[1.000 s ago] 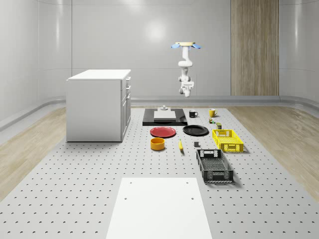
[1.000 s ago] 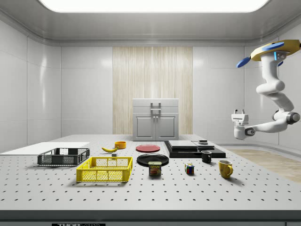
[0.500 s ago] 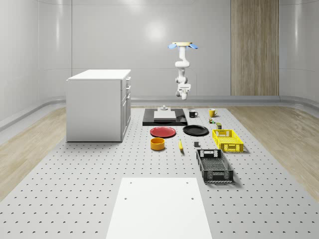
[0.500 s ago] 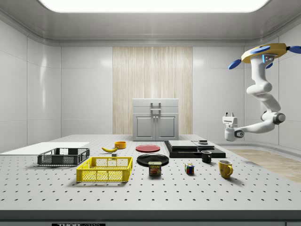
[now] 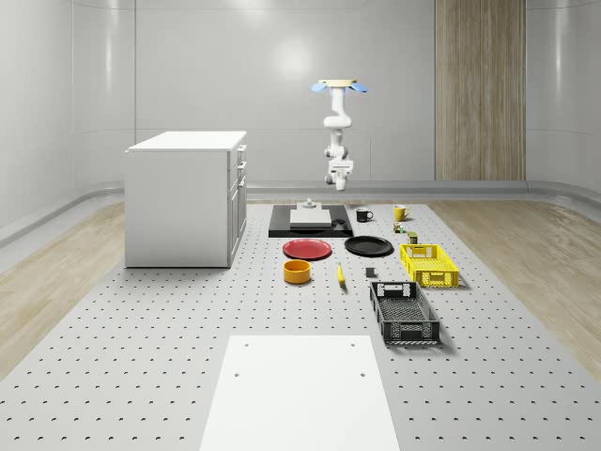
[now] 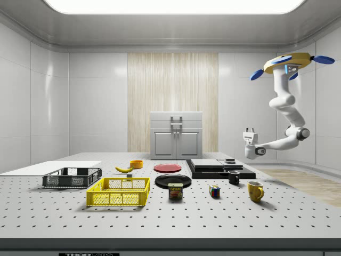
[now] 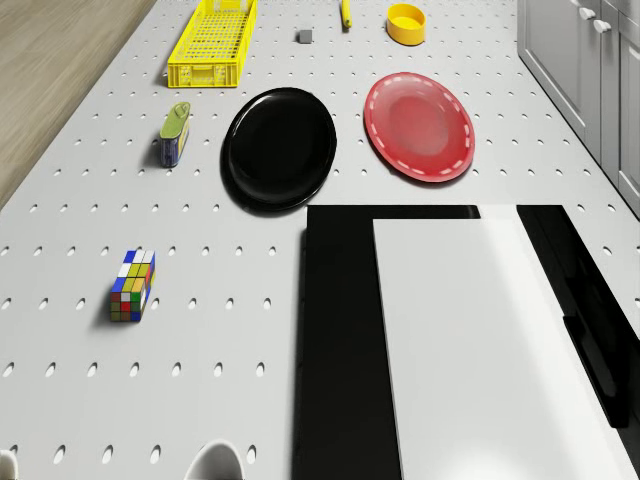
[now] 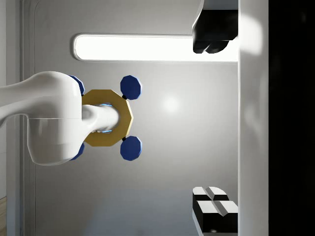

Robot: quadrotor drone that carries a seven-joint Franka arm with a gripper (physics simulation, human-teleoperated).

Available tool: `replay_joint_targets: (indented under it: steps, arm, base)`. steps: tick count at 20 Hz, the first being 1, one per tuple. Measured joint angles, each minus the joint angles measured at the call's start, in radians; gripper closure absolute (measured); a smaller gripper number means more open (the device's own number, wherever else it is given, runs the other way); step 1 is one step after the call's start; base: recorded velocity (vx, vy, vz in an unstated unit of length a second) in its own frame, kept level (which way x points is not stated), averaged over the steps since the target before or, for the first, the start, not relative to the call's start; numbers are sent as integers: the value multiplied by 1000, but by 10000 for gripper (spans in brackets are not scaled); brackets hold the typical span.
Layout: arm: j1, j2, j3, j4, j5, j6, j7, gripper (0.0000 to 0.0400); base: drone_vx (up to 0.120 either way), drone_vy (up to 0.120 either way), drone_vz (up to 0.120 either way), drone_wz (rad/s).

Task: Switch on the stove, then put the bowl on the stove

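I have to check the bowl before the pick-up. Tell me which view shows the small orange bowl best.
The whole-scene view: the small orange bowl sits unobstructed, in front of the red plate. The drone view shows it at the picture's edge; the side view shows it far off beside the banana.

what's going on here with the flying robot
A drone carrying a white arm hovers in the air near the far end of the table, by the black stove. Its pincer hangs above and beside the stove, holding nothing and not touching it. The orange bowl sits on the table near the red plate, well away from the stove, so nothing has been moved onto it yet.
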Motion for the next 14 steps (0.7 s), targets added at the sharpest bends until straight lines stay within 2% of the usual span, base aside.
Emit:
replay_joint_targets:
  steps: [5, 9, 14]
  arm:
    - [-1, -2, 1, -2, 0, 3, 0, 0]
    - [-1, -4, 1, -4, -1, 6, 0, 0]
    - [-2, -7, 3, -6, -3, 10, 0, 0]
  base:
    - [120, -112, 0, 0]
    - [120, 0, 0, 0]
    - [16, -120, 0, 0]
